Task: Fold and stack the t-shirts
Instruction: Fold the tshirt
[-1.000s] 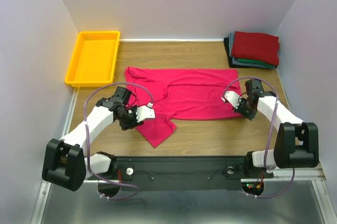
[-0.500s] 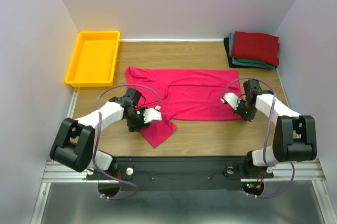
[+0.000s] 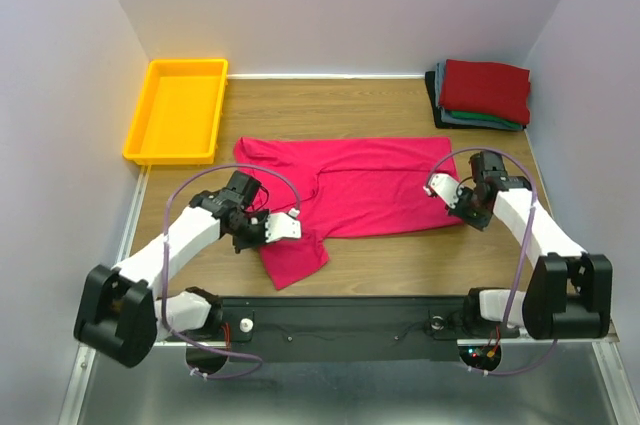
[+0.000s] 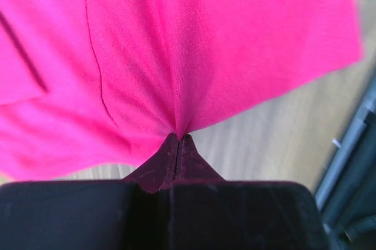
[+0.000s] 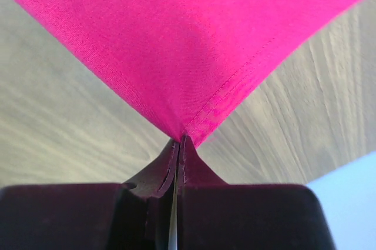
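Between each arm's fingers [image 4: 154, 170], crimson t-shirt [image 3: 372, 185]

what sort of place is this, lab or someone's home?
Probably a lab test cell: wooden table boxed in by plain walls, black mounting rail at its near edge, plus a yellow tray.

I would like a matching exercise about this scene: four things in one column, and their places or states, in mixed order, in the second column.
Things:
1. yellow tray
2. folded stack
3. crimson t-shirt
4. right gripper

Places or states:
A. spread out in the middle
B. far right corner
C. shut on a crimson hem corner
D. far left corner

Pairs: 1-D, 2-B, 3-A, 4-C
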### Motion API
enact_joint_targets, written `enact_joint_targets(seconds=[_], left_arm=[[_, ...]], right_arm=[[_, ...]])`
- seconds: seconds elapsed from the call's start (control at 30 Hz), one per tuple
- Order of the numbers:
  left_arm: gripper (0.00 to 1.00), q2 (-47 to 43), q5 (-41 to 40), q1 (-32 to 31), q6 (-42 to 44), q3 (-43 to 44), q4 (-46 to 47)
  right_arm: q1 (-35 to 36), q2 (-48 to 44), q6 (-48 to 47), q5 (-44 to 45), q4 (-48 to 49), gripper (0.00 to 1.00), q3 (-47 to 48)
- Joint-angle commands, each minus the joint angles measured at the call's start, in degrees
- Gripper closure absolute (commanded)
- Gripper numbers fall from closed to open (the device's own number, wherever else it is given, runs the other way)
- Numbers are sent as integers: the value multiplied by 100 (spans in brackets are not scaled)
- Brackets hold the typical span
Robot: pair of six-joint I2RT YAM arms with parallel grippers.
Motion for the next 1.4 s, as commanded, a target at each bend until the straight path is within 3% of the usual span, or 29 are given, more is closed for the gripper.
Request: enact_joint_targets(seconds=[0.0,0.23,0.43,0.8,1.37], left_arm=[[100,-586,178,-32,203,399,-1244],[100,-921,99,46,195,943,-1737],[100,-219,459,731,361,1812,-1641],[100,1320,521,1198,265,3105,-1131],[100,3140,504,1602,133,3941,-533]], right_arm=[[21,-473,-176,94,-667,99,81],[12,-562,-422,146,-976,99,309],[-181,315,-467,-65,-967,99,1118],[-199,1845,-643,-214,-906,99,2602],[-190,3701,-124,-434,-677,96,4054]])
